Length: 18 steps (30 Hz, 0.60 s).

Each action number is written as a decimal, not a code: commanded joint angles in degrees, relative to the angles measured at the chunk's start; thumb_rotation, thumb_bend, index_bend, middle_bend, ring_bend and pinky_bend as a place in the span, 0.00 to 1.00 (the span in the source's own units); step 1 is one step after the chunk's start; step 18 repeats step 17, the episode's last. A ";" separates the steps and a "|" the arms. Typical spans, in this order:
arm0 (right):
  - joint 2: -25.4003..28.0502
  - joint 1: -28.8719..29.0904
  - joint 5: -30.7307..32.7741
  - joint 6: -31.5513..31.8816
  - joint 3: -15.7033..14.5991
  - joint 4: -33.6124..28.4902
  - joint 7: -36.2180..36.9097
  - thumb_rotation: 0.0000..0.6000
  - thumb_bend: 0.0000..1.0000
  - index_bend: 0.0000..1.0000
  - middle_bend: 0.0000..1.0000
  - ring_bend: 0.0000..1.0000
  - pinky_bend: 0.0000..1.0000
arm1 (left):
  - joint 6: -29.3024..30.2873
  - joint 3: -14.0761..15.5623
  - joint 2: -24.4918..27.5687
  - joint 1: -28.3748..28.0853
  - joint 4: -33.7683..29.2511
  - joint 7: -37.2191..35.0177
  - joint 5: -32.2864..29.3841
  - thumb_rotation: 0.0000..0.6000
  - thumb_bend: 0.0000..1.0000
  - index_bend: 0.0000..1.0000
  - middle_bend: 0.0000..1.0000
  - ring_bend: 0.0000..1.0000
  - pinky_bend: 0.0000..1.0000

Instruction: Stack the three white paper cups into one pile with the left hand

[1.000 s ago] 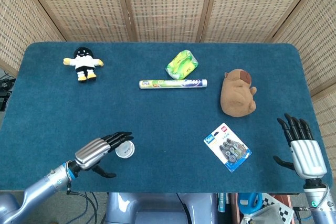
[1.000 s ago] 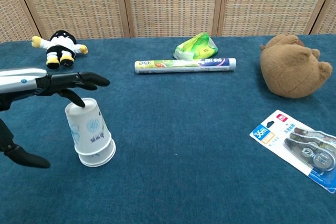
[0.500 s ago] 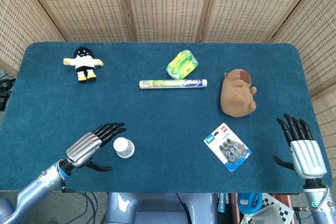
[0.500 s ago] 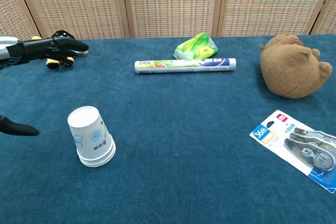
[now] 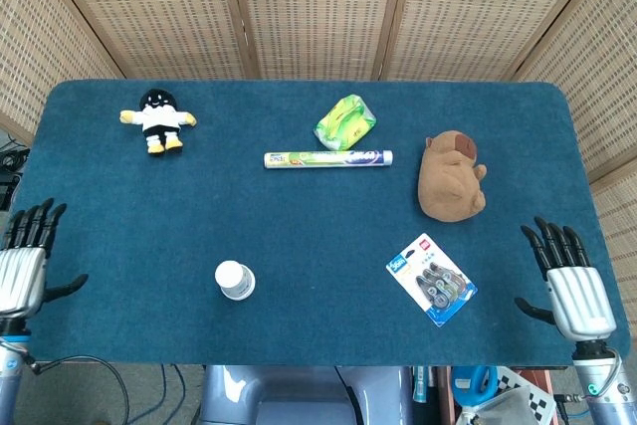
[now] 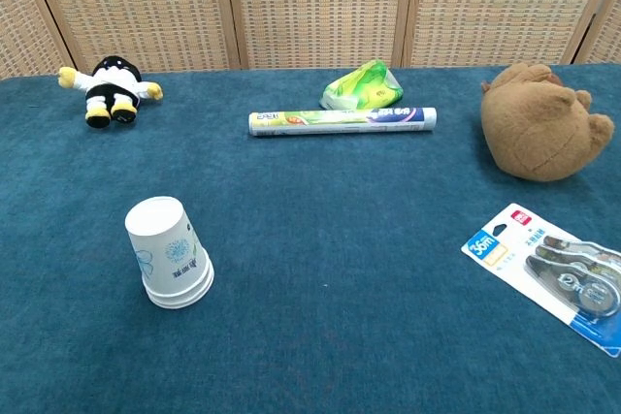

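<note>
Withdrawal of left hand (image 5: pixel 22 266): a second ago it hovered over the cups (image 6: pixel 169 254), fingertips at the top; now it sits at the far left edge of the surface (image 5: pixel 299 236), well apart from them, fingers spread, holding nothing. Gone from chest view altogether. Right hand (image 5: pixel 569 281) at the near right corner, fingers apart, empty, barely shifted.

Cups upside down, near the front left of the surface. Chest view shows stepped rims at the base, so more than one is nested; cannot count them for certain. No loose cup seen anywhere else. Judgement: stack looks complete, and the hand backing off reads as release after the last placement.

Writing:
- Cups: pale blue print on the side, too small to read.
- Roll (image 6: pixel 342 120): coloured label with text along it, not legible.
- Blister pack (image 6: pixel 548 271): blue corner tab with white lettering, unclear.
- Green packet (image 6: pixel 363 85): nothing readable.

Also present: capybara plush (image 6: pixel 539 133), small doll (image 6: pixel 109 90).
</note>
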 commanded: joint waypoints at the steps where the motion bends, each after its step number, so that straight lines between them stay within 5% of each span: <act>1: 0.09 -0.04 -0.03 0.12 0.04 -0.07 0.17 1.00 0.00 0.00 0.00 0.00 0.00 | 0.78 -0.62 0.37 1.24 -0.33 -0.16 -0.58 1.00 0.11 0.00 0.00 0.00 0.00; 18: 0.60 -0.34 -0.14 0.54 0.02 -0.13 1.03 1.00 0.00 0.00 0.00 0.00 0.00 | -0.74 -1.23 1.13 2.32 -0.89 -0.84 1.97 1.00 0.11 0.00 0.00 0.00 0.00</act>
